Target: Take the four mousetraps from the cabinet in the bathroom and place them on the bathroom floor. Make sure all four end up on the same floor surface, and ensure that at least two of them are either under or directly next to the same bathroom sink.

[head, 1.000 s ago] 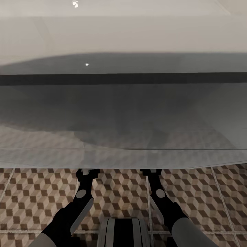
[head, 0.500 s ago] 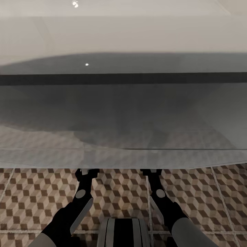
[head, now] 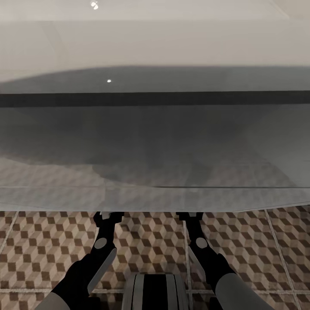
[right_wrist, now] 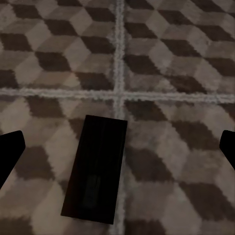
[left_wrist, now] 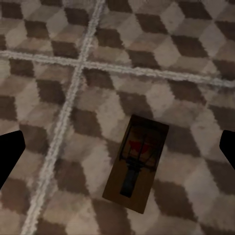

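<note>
In the head view, a wide white bathroom sink (head: 155, 47) spread across the upper part of the frame, its shadowed underside hanging over the bathroom floor (head: 258, 249) of brown, tan and white cube-pattern tiles. Both dark arms reached forward and down toward the floor beneath the sink's near edge, the left gripper (head: 108, 217) and the right gripper (head: 190, 216) just below that edge.

The left wrist view showed one mousetrap (left_wrist: 137, 164) lying flat on the tiles, metal parts and a red patch facing up, between the widely spread fingers (left_wrist: 10, 154), apart from both.

In the right wrist view a second mousetrap (right_wrist: 96, 168) lay flat on the tiles as a plain dark board, its edge on a grout line, between the spread, empty fingers (right_wrist: 11, 152).
</note>
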Motion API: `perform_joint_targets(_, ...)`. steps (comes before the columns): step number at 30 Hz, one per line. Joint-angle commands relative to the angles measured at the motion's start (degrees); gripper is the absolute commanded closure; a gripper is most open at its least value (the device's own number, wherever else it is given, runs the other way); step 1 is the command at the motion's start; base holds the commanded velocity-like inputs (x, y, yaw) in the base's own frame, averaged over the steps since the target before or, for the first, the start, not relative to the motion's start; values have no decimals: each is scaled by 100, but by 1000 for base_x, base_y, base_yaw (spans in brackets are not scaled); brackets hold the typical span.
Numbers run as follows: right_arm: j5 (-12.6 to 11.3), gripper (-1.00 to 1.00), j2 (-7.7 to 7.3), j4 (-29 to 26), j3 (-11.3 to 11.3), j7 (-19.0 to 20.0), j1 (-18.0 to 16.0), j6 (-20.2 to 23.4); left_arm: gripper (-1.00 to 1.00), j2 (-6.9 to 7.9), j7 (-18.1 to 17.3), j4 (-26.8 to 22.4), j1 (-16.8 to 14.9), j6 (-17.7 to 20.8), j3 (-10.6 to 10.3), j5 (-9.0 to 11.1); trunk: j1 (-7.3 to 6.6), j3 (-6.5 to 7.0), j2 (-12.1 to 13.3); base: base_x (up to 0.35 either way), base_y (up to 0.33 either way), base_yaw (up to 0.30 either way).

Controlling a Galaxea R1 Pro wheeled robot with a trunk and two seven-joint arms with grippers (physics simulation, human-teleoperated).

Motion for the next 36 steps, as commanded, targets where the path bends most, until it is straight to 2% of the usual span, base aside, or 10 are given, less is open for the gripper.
perform_joint_targets(1,10,-100,-3,5,26,-52,-4,-8,-100,7,37,0,-5,-32,-28,59,-1,-3,-1,0,0,0)
perform_joint_targets(36,44,-100,-3,5,27,-55,-4,-3,-100,-2,21,15,-5,-5,-22,83,-1,-3,-1,0,0,0)
